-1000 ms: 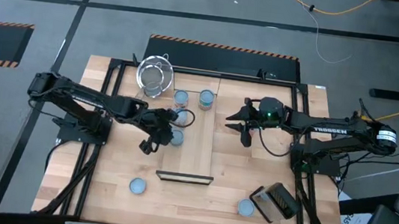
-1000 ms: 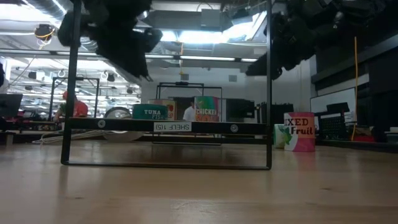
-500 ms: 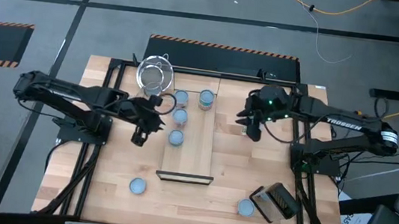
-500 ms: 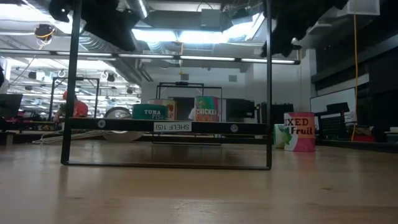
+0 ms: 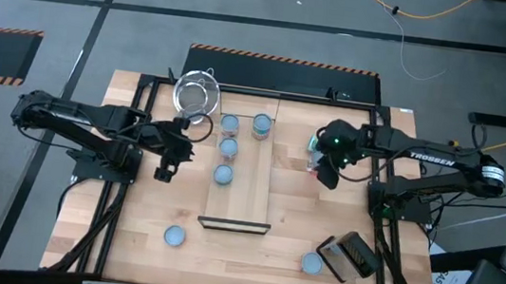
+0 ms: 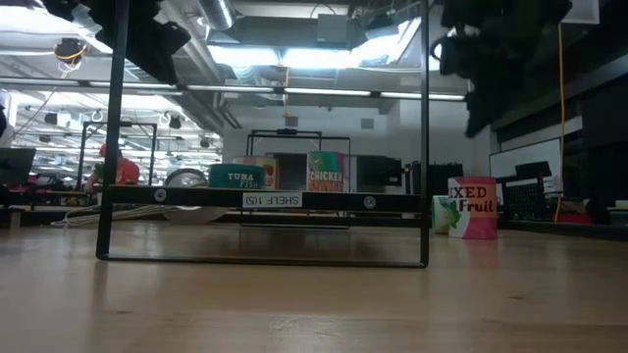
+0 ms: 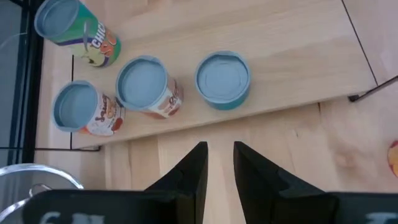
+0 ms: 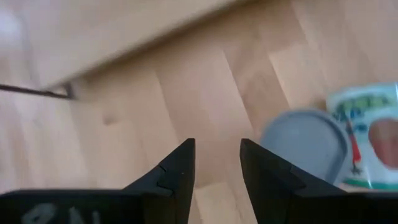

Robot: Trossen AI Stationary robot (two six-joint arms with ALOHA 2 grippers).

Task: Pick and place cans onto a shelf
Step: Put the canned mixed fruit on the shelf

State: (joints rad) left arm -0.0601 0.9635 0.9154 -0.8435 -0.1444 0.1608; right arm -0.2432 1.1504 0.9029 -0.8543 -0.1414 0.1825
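The shelf (image 5: 245,197) is a long pale board with a black bar (image 5: 234,224) at its near end. Several cans with pale blue tops stand upright on its far half (image 5: 228,146) (image 5: 223,174) (image 7: 222,78) (image 7: 146,87). My left gripper (image 5: 165,172) (image 7: 219,167) hangs open above the table, left of the shelf, with nothing between its fingers. My right gripper (image 5: 323,177) (image 8: 217,158) is open too, right of the shelf, pointing down. A green-and-red labelled can (image 8: 311,146) (image 5: 313,150) stands on the table just beside it.
A wire strainer (image 5: 196,95) sits at the far left of the shelf. Loose cans stand near the front edge (image 5: 173,236) (image 5: 312,263), the right one beside a dark box (image 5: 351,254). The low view shows the shelf's black frame (image 6: 265,199).
My left gripper has drawn back from over the shelf toward the table's left edge, rising and rolling; the nearest can stays standing on the shelf. My right gripper has sunk a little and tipped from a slant to pointing steeply down, beside the labelled can.
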